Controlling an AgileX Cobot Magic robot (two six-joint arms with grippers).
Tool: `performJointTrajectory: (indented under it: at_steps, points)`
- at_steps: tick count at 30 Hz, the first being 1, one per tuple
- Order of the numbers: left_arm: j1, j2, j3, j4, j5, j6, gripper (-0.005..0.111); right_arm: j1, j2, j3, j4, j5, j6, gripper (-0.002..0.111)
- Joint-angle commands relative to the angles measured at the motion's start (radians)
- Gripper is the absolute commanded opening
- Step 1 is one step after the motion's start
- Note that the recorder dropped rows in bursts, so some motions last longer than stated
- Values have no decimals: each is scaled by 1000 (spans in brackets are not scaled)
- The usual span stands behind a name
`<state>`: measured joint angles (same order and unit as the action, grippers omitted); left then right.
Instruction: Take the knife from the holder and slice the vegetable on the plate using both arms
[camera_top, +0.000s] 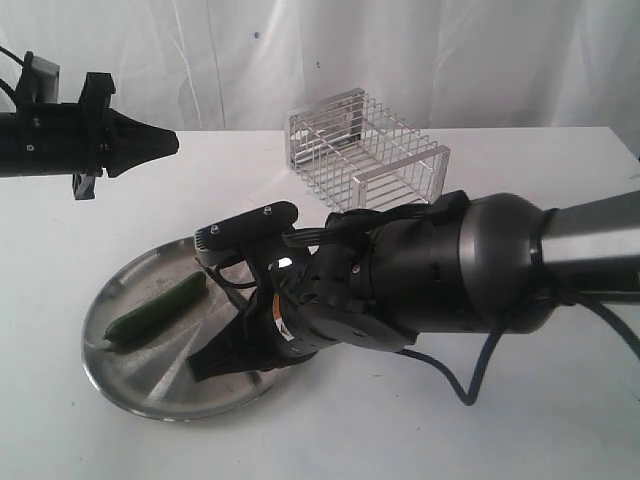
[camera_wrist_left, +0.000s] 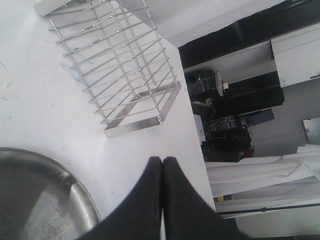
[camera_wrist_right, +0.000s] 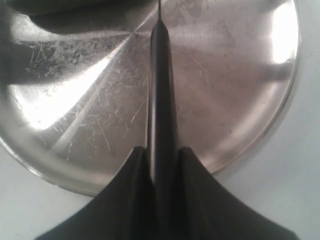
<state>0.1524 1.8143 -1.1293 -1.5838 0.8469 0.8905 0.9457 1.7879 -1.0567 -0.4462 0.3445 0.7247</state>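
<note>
Nearest the camera, the right gripper (camera_top: 222, 362) reaches in low from the right over the near part of the stainless-steel plate (camera_top: 130, 385), its two black fingers clamped on the black handle of the knife (camera_wrist_right: 161, 95). In the right wrist view the knife runs straight out from between the fingers across the scuffed plate, seen edge-on as a thin dark line, its tip pointing toward a dark shape at the plate's far side. The vegetable (camera_top: 156, 311), a slim dark green cucumber, lies on the left part of the plate, angled from near-left to far-right, left of the right gripper and apart from it. Farther back and to the left, the left gripper (camera_top: 168, 143) hangs in the air above the white table (camera_top: 520, 430), well apart from the plate; in its wrist view its fingertips (camera_wrist_left: 150, 185) are pressed together with nothing between them. Farthest back, the wire holder (camera_top: 368, 148) stands on the table.
</note>
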Motion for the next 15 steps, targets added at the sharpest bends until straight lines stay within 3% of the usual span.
performJointTrajectory:
  at_steps: [1, 15]
  points:
    - [-5, -5, 2, -16, 11, 25, 0, 1, -20, -5, -10, 5, 2, 0]
    - [-5, -5, 2, -16, 13, 25, 0, 43, -46, -5, 0, 26, -22, 0]
